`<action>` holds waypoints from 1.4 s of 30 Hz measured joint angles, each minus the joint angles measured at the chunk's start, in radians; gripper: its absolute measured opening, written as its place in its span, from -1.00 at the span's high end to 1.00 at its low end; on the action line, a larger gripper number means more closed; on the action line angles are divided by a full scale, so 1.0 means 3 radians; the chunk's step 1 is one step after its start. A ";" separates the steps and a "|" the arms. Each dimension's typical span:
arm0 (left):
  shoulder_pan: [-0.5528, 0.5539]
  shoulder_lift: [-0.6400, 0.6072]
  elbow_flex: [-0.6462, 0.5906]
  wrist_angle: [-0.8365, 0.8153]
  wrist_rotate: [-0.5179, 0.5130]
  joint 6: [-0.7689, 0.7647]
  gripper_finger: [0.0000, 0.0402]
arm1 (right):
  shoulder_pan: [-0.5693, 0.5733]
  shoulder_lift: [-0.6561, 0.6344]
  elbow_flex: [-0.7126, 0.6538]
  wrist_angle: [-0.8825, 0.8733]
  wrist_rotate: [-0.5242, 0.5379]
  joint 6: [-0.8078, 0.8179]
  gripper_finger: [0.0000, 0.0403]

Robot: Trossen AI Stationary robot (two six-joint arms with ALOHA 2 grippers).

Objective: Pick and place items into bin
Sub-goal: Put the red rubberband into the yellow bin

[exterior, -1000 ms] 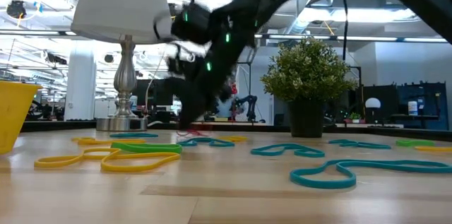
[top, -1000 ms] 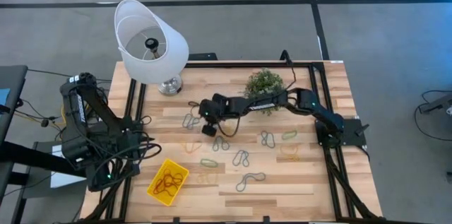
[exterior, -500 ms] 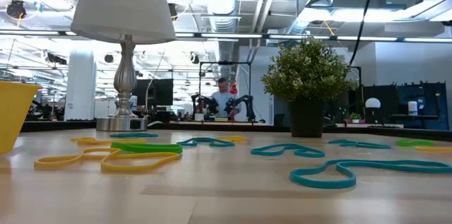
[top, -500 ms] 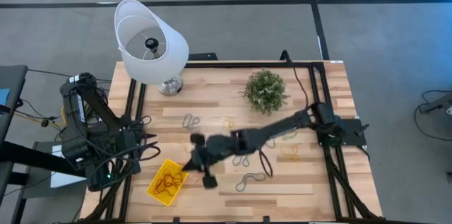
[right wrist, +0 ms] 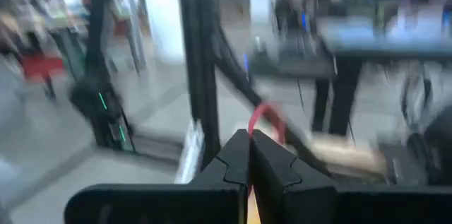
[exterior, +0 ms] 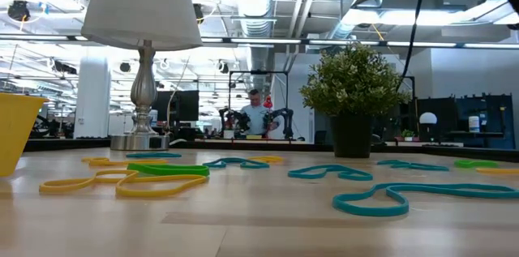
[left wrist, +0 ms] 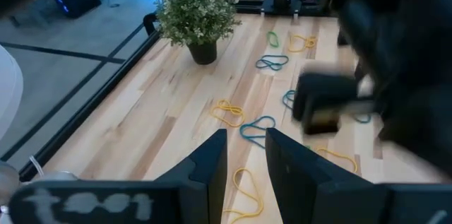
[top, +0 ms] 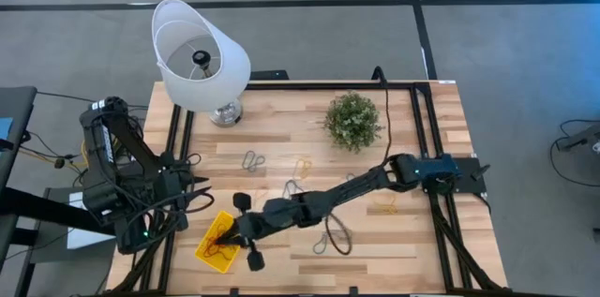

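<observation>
Even, bright overhead light falls on the counter [top: 281, 147]; shadows are faint. At table height, ceiling strip lights glare toward twelve o'clock and the nearest boards are soft. The right wrist picture is heavily smeared; a dark blurred shape fills the left wrist picture's three o'clock side.

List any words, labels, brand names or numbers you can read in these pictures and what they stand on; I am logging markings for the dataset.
None can be read.
Left wrist view: pale marks on the left gripper body, too blurred to read.
The lampshade, the plant pot, the yellow bin and the table show no text.
Background signs in the low view: too small.
</observation>
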 joint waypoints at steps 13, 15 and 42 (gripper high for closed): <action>0.0000 -0.0001 0.0000 -0.0007 0.0036 0.0032 0.56 | -0.0068 0.0650 0.0618 -0.0553 0.0372 0.0070 0.98; 0.0000 -0.0001 0.0000 -0.0007 0.0039 0.0033 0.56 | -0.0097 0.0644 0.0611 -0.0675 0.0446 0.0065 0.94; 0.0000 -0.0001 0.0000 -0.0016 0.0055 0.0169 0.56 | -0.0151 0.0170 0.0677 -0.1370 -0.0194 -0.0012 0.08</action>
